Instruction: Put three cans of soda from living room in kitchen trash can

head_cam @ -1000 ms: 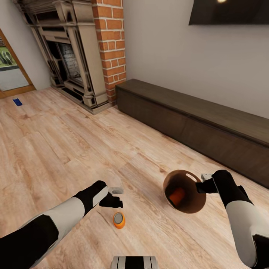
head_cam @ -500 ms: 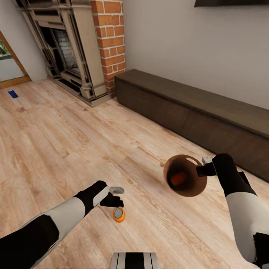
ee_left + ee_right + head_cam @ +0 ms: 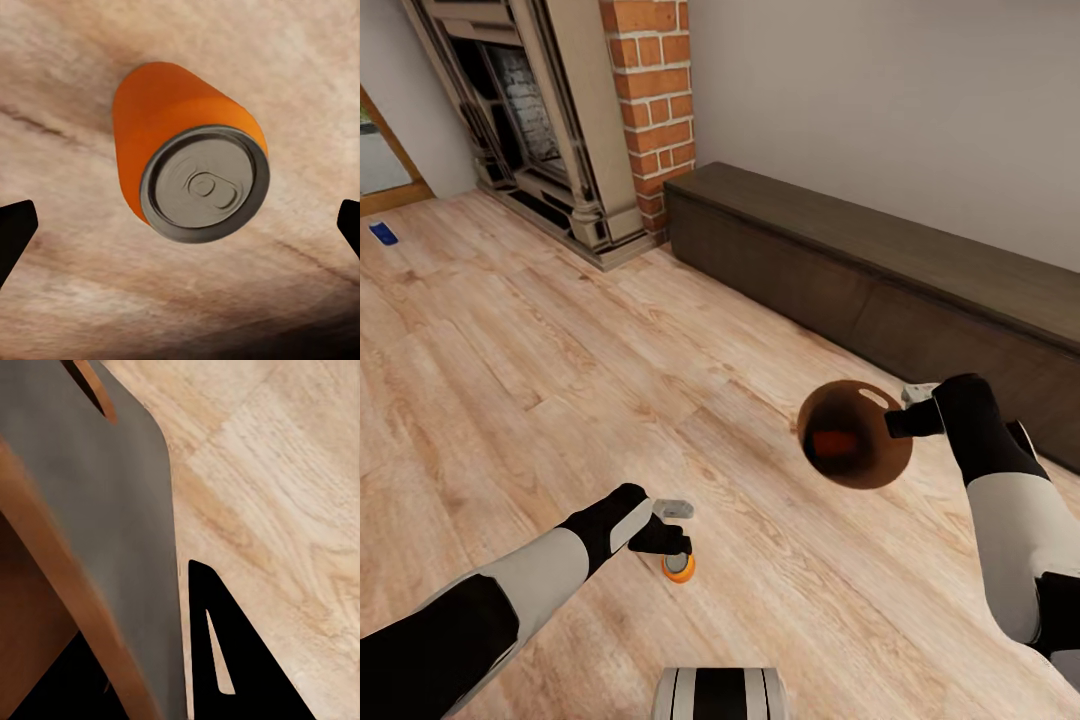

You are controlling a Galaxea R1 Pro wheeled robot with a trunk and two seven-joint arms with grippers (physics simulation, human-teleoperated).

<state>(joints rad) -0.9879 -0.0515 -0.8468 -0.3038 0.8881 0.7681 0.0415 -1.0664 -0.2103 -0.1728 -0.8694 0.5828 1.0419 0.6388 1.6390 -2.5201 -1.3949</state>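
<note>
An orange can of soda (image 3: pixel 679 568) stands upright on the pale wood floor, silver top up. My left gripper (image 3: pixel 671 547) hovers right over it, open. In the left wrist view the can (image 3: pixel 187 176) sits between the two black fingertips (image 3: pixel 15 234), which stand apart from it. My right gripper (image 3: pixel 908 412) is shut on the rim of the tash can (image 3: pixel 857 437), holding it tilted above the floor. A second orange can (image 3: pixel 830 441) lies inside. The right wrist view has the bin's grey wall (image 3: pixel 97 510) beside a black finger (image 3: pixel 225 660). A blue can (image 3: pixel 383 233) lies on the floor far left.
A long dark low cabinet (image 3: pixel 880 270) runs along the right-hand wall. The brick fireplace (image 3: pixel 560 110) stands at the back left, with a doorway (image 3: pixel 380 160) beyond it. Open floor (image 3: pixel 540 360) stretches between me and the blue can.
The whole view has shifted, so the camera moved. My left gripper has come closer over the orange can. The right gripper has carried the bin higher.
</note>
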